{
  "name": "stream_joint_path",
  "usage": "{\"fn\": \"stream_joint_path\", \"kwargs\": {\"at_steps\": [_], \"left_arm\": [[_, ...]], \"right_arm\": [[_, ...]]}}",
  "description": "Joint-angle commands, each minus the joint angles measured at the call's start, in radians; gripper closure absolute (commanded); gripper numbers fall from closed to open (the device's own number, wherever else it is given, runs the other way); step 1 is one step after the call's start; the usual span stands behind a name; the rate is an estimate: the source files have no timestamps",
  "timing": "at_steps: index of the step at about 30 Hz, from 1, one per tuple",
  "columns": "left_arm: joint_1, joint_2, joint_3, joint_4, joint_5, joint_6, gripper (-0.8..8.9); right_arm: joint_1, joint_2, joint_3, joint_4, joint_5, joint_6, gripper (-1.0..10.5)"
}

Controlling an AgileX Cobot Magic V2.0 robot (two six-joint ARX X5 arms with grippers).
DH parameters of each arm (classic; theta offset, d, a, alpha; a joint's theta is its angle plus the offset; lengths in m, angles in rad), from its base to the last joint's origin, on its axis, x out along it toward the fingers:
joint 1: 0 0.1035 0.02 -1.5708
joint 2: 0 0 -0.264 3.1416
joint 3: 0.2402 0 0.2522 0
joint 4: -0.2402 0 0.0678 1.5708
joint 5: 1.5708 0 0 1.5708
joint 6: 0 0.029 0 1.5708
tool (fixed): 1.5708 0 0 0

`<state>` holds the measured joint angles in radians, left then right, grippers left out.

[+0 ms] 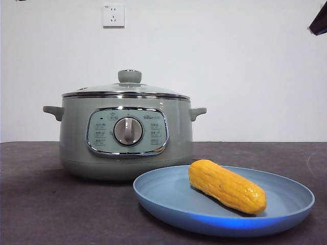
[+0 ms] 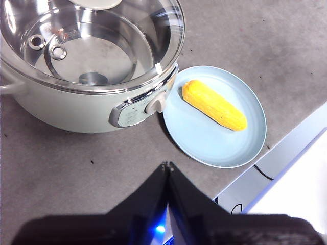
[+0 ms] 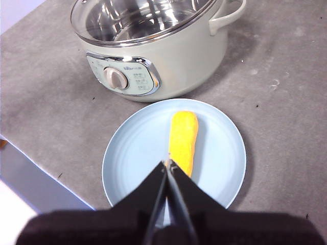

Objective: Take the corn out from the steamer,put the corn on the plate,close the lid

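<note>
The yellow corn [image 1: 227, 185] [image 2: 214, 104] [image 3: 183, 141] lies on the light-blue plate [image 1: 168, 204] [image 2: 204, 145] [image 3: 133, 153], in front of and beside the sage-green steamer [image 1: 126, 135] [image 2: 66, 109] [image 3: 168, 61]. The glass lid [image 1: 127, 88] [image 2: 92, 46] [image 3: 143, 20] sits on the steamer, its green knob on top. My left gripper [image 2: 167, 164] is shut, held high above the table near the steamer's panel. High over the plate, my right gripper [image 3: 168, 163] is shut and holds nothing. A black tip [image 1: 319, 21] shows at the front view's top right corner.
A dark grey mat [image 1: 41, 204] covers the table. A wall socket [image 1: 113, 15] sits on the white wall behind. The table's edge and a white surface [image 2: 286, 194] run past the plate in the left wrist view.
</note>
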<state>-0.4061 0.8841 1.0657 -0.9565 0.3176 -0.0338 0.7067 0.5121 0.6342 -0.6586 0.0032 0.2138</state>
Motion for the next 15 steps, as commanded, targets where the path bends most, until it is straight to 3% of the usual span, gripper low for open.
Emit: {"fn": "stream_joint_path", "kwargs": {"at_steps": [1, 8, 11, 15], "left_arm": [[0.000, 0.000, -0.003, 0.011, -0.023, 0.034, 8.21], [0.002, 0.000, -0.003, 0.020, -0.159, 0.038, 8.17], [0.003, 0.000, -0.003, 0.020, -0.160, 0.035, 8.17], [0.032, -0.045, -0.005, 0.095, -0.211, 0.183, 8.17]], "right_arm": [[0.001, -0.002, -0.005, 0.003, 0.003, -0.002, 9.5], [0.001, -0.002, -0.005, 0.002, 0.003, -0.002, 9.5], [0.001, -0.002, -0.005, 0.002, 0.003, -0.002, 9.5], [0.001, -0.002, -0.005, 0.001, 0.003, -0.002, 9.5]]}}
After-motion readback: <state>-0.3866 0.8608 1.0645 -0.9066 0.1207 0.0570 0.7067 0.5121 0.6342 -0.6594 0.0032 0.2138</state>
